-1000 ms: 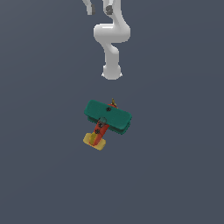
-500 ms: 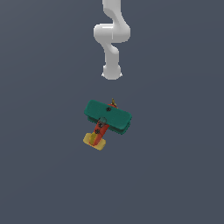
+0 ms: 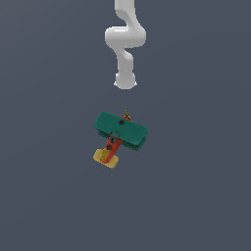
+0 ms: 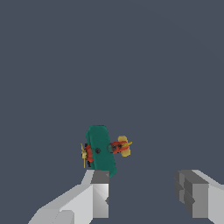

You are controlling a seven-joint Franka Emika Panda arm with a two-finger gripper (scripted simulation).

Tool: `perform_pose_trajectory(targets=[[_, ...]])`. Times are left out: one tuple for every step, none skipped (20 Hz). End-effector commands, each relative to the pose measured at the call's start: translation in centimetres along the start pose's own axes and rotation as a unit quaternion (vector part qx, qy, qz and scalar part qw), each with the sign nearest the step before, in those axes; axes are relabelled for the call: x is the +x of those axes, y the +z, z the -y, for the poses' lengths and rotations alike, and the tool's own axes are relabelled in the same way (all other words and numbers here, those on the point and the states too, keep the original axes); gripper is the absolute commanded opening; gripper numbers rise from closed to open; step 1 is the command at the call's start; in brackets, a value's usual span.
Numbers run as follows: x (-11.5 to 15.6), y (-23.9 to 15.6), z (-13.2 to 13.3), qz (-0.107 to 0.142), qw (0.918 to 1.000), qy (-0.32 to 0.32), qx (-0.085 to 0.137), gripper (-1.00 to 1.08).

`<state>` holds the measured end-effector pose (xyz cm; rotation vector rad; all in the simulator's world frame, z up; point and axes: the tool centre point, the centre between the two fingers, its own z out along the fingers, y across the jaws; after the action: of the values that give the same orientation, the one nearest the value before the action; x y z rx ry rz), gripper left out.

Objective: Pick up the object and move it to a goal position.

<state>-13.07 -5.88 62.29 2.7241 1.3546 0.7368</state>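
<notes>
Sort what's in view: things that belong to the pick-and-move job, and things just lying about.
Belongs to the job:
- toy biplane, lying on the floor
- gripper, open, clear of the plane

Lying about:
- nothing else visible, only the bare grey floor

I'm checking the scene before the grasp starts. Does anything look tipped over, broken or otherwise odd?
Nothing stands out. The toy biplane lies alone on the grey floor, and looks whole: teal wings, red body, yellow tail. The hand is open and apart from the plane, with nothing between its fingers.
</notes>
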Motion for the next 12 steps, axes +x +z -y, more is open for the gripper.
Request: perform_pose_trajectory(targets=[[-0.3, -1.1, -0.1, -0.011, 0.9998, -0.018, -0.001, 0.28], [-0.4, -1.5, -0.2, -0.016, 0.9996, -0.025, -0.001, 0.28], [-0.5, -1.9, -0.3, -0.02, 0.9993, -0.032, -0.001, 0.28], [-0.7, -2.3, -0.3, -0.024, 0.9989, -0.039, -0.002, 0.28], [-0.8, -2.7, -0.4, -0.029, 0.9985, -0.046, -0.002, 0.28], [-1.0, -3.1, -0.5, -0.033, 0.998, -0.053, -0.002, 0.28], [-1.1, -3.5, -0.5, -0.038, 0.9975, -0.06, -0.002, 0.28], [-1.3, -3.9, -0.6, -0.042, 0.9969, -0.067, -0.003, 0.28], [-1.5, -4.3, -0.7, -0.047, 0.9962, -0.074, -0.003, 0.28], [-1.6, -4.6, -0.8, -0.051, 0.9954, -0.08, -0.003, 0.28], [-1.8, -5.0, -0.9, -0.055, 0.9946, -0.087, -0.004, 0.28], [-2.0, -5.3, -0.9, -0.06, 0.9938, -0.094, -0.004, 0.28]])
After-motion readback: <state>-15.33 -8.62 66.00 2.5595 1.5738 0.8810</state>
